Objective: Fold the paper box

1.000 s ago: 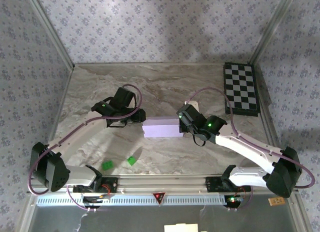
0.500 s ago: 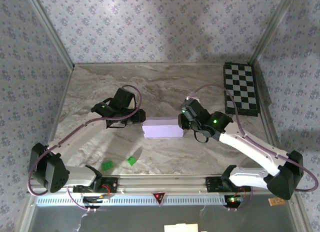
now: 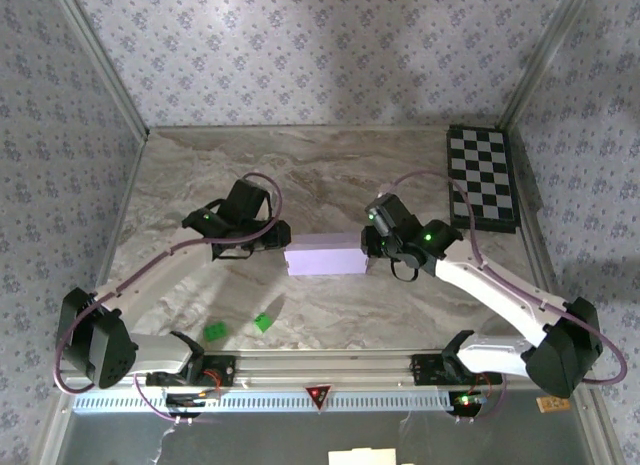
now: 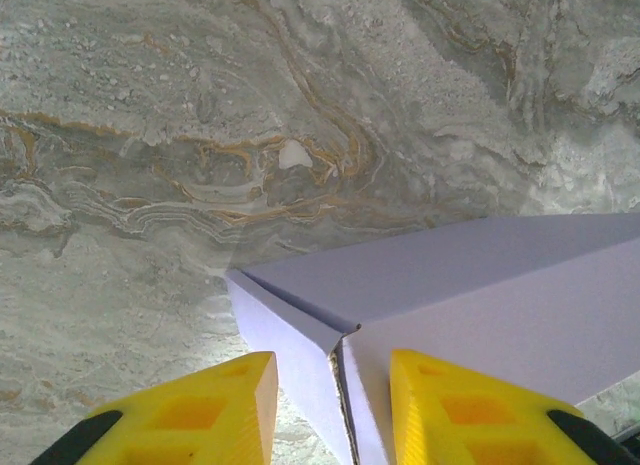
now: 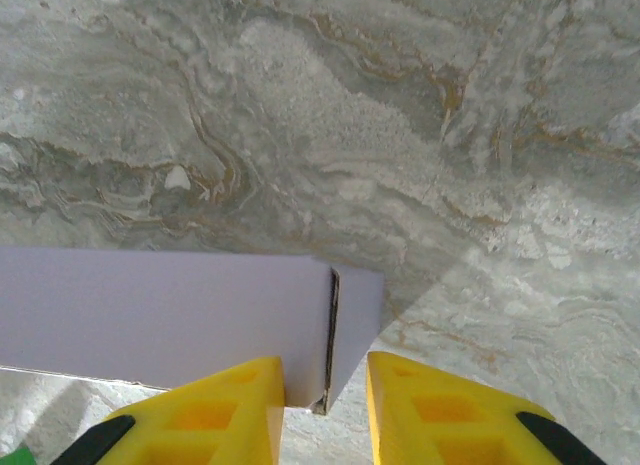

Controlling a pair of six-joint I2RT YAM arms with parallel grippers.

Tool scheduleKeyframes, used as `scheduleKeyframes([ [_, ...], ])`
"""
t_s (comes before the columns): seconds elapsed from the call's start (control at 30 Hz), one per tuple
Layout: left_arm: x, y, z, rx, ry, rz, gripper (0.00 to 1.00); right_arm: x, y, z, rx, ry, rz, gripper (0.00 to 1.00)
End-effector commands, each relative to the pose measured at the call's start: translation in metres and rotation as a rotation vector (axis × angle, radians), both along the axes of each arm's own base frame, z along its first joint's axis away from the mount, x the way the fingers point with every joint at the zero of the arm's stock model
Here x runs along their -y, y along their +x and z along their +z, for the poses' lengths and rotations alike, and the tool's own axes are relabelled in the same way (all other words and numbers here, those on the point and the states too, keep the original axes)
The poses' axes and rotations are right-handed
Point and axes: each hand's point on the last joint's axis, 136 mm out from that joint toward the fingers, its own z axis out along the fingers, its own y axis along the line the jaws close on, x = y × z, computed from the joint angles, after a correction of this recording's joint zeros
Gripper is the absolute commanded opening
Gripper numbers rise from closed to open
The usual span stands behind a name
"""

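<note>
The paper box (image 3: 325, 257) is a pale-lilac, folded rectangular box lying on the marble table between the two arms. My left gripper (image 3: 280, 243) is at its left end. In the left wrist view the box's corner seam (image 4: 340, 340) runs between the yellow fingers (image 4: 215, 405), and table shows between the left finger and the wall; the gripper (image 4: 332, 360) is open. My right gripper (image 3: 368, 247) is at the box's right end. In the right wrist view it (image 5: 325, 363) stands open astride the box (image 5: 150, 305) end corner, with a gap on the right side.
A black-and-white checkerboard (image 3: 482, 177) lies at the back right. Two small green bits (image 3: 214, 332) (image 3: 263, 322) sit near the front left. Wallpapered walls close in the table on three sides. The arm bases stand along the near rail.
The right gripper has opened from shut, and its wrist has shifted slightly back and to the right. The left arm and the box have stayed put.
</note>
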Motion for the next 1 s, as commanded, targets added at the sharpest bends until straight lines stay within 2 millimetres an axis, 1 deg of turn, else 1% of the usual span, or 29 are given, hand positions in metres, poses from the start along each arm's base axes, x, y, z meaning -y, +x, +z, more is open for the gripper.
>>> scheduleKeyframes([
  [0.0, -0.022, -0.024, -0.032, -0.114, 0.096, 0.022, 0.34, 0.013, -0.015, -0.021, -0.075, -0.024, -0.018, 0.27],
  [0.1, -0.019, -0.020, -0.022, -0.086, 0.075, 0.021, 0.34, 0.012, -0.012, -0.013, -0.061, -0.013, -0.015, 0.25],
  [0.23, -0.012, -0.016, 0.006, -0.031, 0.014, 0.014, 0.40, 0.007, -0.004, 0.004, -0.032, 0.014, -0.005, 0.25],
  [0.3, -0.010, -0.016, 0.015, -0.016, -0.011, 0.010, 0.41, 0.006, -0.002, 0.006, -0.027, 0.015, -0.004, 0.25],
  [0.4, -0.005, -0.021, 0.019, -0.026, -0.041, -0.015, 0.40, 0.005, -0.002, 0.004, -0.036, 0.021, -0.001, 0.25],
  [0.47, -0.003, -0.023, 0.016, -0.041, -0.044, -0.027, 0.38, 0.005, -0.002, 0.001, -0.042, 0.025, -0.004, 0.25],
  [0.57, -0.007, -0.025, 0.006, -0.059, -0.021, -0.019, 0.37, 0.006, -0.001, -0.002, -0.047, 0.026, -0.007, 0.25],
  [0.63, -0.008, -0.028, -0.005, -0.083, -0.008, -0.020, 0.37, 0.006, -0.002, -0.004, -0.055, 0.027, -0.006, 0.25],
  [0.73, -0.011, -0.033, -0.020, -0.123, 0.014, -0.018, 0.33, 0.006, -0.003, -0.006, -0.064, 0.028, -0.005, 0.25],
  [0.77, -0.009, -0.031, -0.022, -0.113, 0.009, -0.019, 0.33, 0.006, -0.003, -0.007, -0.065, 0.028, -0.005, 0.25],
  [0.9, -0.015, -0.037, -0.045, -0.156, 0.045, -0.019, 0.30, 0.005, -0.001, -0.002, -0.055, 0.041, -0.006, 0.25],
  [0.97, -0.016, -0.039, -0.052, -0.175, 0.059, -0.022, 0.29, 0.004, 0.001, 0.003, -0.048, 0.050, -0.003, 0.25],
])
